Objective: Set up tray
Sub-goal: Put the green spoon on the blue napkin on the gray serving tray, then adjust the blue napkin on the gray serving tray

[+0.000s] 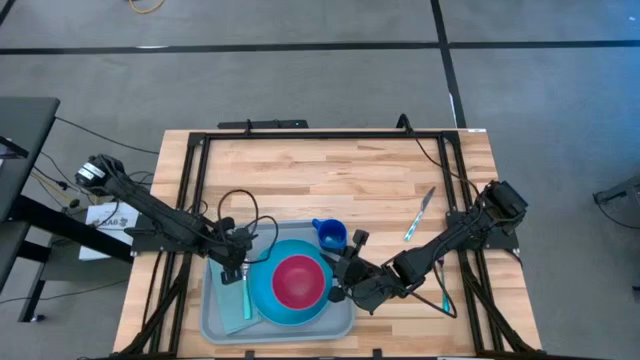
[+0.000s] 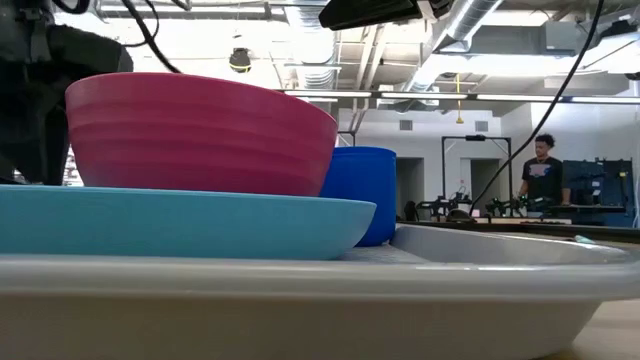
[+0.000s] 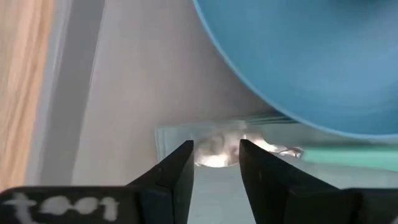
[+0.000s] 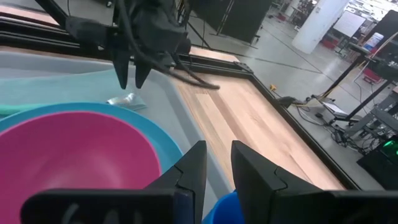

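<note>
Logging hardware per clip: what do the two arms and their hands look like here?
Both arms are dark, slim and jointed, with black cables looping along them. The left hand has two flat, tapered dark fingers above a black bar with faint white lettering. The right hand has matching dark fingers and a similar black bar with pale markings.

Wood table point(image 1: 330, 175) w/ tray point(image 1: 215, 322) (front edge), blue cup point(image 1: 331, 235), loose utensil point(image 1: 419, 214).

Grey floor point(image 1: 300, 25), exposed ceiling ducts point(image 2: 470, 20), distant person point(image 2: 541, 170).
</note>
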Action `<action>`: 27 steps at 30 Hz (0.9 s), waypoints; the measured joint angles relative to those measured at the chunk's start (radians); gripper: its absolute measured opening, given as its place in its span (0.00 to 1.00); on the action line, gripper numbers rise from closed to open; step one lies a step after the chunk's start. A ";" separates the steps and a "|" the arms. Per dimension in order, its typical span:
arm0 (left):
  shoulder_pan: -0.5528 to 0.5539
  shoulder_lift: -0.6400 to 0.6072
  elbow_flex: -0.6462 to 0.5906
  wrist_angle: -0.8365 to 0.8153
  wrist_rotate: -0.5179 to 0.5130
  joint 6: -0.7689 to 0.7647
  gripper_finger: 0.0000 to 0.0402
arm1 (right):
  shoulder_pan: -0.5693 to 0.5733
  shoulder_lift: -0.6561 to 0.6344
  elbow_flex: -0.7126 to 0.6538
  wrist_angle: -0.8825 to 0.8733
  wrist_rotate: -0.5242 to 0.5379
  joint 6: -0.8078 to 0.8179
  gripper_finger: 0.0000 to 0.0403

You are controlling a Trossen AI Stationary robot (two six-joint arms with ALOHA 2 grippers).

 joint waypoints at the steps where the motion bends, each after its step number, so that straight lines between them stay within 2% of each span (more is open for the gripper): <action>1: 0.000 0.013 0.000 0.000 0.000 -0.001 0.29 | 0.000 0.000 0.000 0.000 0.000 0.000 0.17; 9: 0.000 0.045 0.010 -0.002 0.006 -0.002 0.28 | 0.000 0.000 0.000 0.000 0.000 -0.001 0.17; 12: 0.000 0.045 0.042 -0.004 0.047 -0.021 0.28 | 0.000 0.000 0.000 -0.010 0.001 -0.009 0.17; 17: -0.011 0.045 0.126 -0.027 0.168 -0.169 0.28 | 0.002 0.000 0.000 -0.003 0.003 -0.064 0.17; 19: -0.036 0.045 0.152 -0.041 0.187 -0.248 0.26 | 0.005 0.000 0.000 -0.002 0.005 -0.064 0.17; 23: -0.124 0.047 0.161 -0.046 0.179 -0.365 0.19 | 0.012 0.000 0.000 -0.019 0.004 -0.063 0.17; 27: -0.255 0.078 0.151 -0.044 0.176 -0.474 0.05 | 0.019 0.000 0.000 -0.031 0.005 -0.056 0.17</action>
